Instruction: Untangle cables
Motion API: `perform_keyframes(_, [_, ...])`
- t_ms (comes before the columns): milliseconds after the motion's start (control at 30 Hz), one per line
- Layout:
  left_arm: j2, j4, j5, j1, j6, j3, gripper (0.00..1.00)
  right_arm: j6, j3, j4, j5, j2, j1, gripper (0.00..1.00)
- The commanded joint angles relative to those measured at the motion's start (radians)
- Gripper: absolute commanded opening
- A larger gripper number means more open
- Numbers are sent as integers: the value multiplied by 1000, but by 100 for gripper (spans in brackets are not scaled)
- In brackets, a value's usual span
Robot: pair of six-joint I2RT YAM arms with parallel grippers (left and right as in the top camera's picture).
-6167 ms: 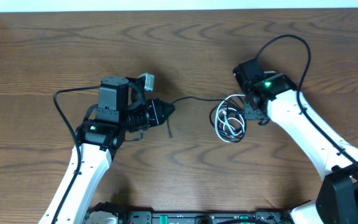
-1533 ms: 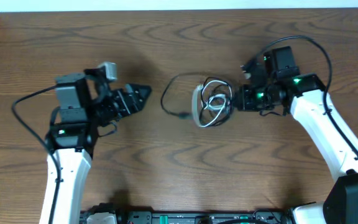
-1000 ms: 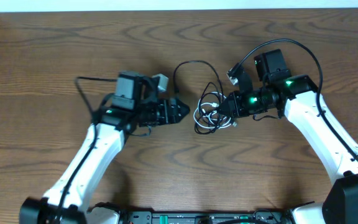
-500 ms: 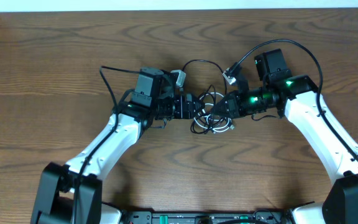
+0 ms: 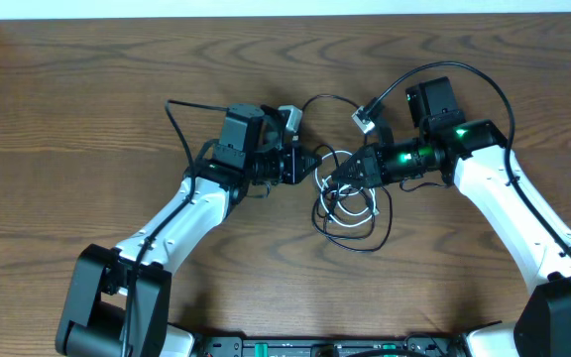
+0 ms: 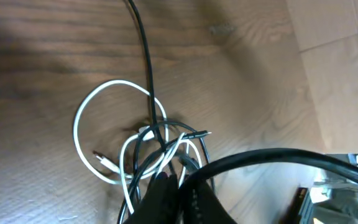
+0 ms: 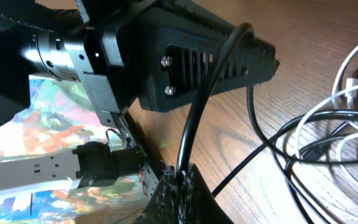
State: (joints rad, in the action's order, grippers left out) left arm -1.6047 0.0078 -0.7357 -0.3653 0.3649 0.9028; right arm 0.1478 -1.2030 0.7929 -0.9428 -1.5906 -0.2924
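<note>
"Did the left gripper (image 5: pixel 310 167) have hold of anything?"

"Couldn't tell; its dark tips were cut off among the strands. The right gripper (image 7: pixel 178 182) was clenched on the thin black cord (image 7: pixel 211 87), beside the loops of the thin white cord (image 6: pixel 75 130)."

"Anything different?"

"A black loop had spread out past those white loops, toward the arm bases."

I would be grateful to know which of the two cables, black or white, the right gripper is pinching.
The black cable: it rises from between the fingertips of the right gripper, whereas the white cable lies in loops beyond, outside its grip.
</note>
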Motion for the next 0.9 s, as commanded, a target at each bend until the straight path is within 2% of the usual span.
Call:
perform_keyframes(0, [2,1,-18,4,-1,-4,8,-15,-1,10,53,2,-3,1])
perform_keyframes(67, [19,1,-26,18,-1,-4,8,-14,-1,31,195,2,-2,4])
perform_keyframes(133, [57,-2,-47,43,0,-2,8,26,-1,63,438,2,-2,23])
perform_keyframes(200, [115,-17,-51,71,3,3,8,113,0,93,671,2,-2,37])
perform_keyframes(267, [188,-37,-50,95,3,11,8,161,0,107,817,2,-1,47])
perform_keyframes(333, [271,-44,-50,115,4,14,7,163,0,102,864,2,-1,56])
perform_keyframes(467, [444,-34,-31,155,55,14,7,163,0,86,859,2,-3,61])
perform_keyframes(600, [579,41,-31,174,144,14,8,163,1,65,797,1,-18,65])
perform_keyframes(733, [652,125,-32,173,258,14,7,163,1,34,771,1,-59,67])
perform_keyframes(867, [664,181,-43,173,319,14,7,163,12,-13,772,0,-103,70])
